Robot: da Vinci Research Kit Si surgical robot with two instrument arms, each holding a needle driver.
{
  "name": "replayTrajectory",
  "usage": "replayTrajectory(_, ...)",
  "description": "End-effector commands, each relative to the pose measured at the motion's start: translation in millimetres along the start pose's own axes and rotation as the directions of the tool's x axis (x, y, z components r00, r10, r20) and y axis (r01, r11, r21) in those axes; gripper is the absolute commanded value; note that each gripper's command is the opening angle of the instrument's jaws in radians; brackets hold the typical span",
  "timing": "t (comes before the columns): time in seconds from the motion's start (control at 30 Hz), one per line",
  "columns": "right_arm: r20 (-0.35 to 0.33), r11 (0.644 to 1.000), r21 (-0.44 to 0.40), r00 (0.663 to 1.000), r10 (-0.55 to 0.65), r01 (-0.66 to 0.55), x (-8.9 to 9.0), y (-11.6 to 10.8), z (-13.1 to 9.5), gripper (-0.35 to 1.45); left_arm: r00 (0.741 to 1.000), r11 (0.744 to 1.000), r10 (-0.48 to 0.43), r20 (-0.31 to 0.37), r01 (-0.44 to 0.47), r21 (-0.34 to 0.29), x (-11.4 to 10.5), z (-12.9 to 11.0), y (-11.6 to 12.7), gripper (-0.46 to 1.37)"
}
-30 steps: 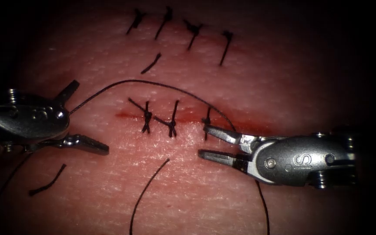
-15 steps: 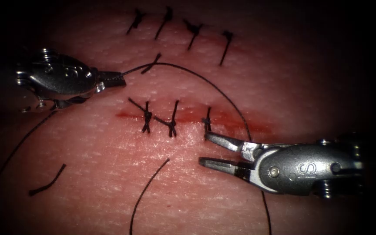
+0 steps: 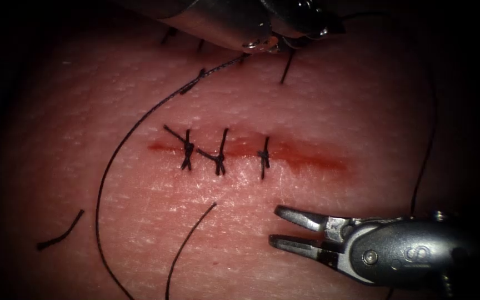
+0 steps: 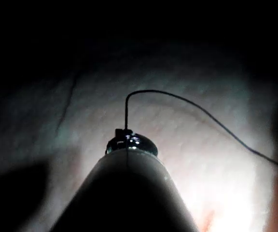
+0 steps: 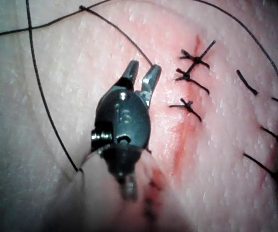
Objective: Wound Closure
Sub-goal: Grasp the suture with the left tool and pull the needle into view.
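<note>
Surgical practice bench: stitched tissue [image 3: 306,111], thread [image 3: 106,172].

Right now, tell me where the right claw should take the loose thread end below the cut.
Probably just behind its free tip: the loose thread end lies flat on the tissue, tip nearest the right claw, which is open and empty. Come from the right, jaws across the strand. The left claw holds the long thread.

Stray cut thread ends [image 3: 62,235]

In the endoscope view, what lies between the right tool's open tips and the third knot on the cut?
Bare tissue separates the right tool, holding nothing, from the third knot in the endoscope view.
</note>
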Motion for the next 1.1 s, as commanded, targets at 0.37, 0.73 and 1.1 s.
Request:
replayTrajectory(0.37, 0.016, 1.0, 0.009, 1.0, 0.0, 0.0, -0.4, -0.5, 0.5, -0.04, 0.989, 0.993, 0.119, -0.093, -0.12, -0.008, 8.9, 7.1, -3.8, -0.35)
replayTrajectory(0.73, 0.016, 1.0, 0.008, 1.0, -0.001, 0.001, -0.5, -0.6, 0.5, -0.08, 0.97, 0.977, 0.206, -0.132, -0.195, 0.087, 16.8, 10.8, -10.2, -0.35)
replayTrajectory(1.1, 0.018, 1.0, 0.002, 1.0, 0.0, 0.0, -0.5, -0.5, 0.5, -0.08, 0.965, 0.97, 0.214, -0.155, -0.191, 0.15, 21.4, 11.5, -15.0, -0.35)
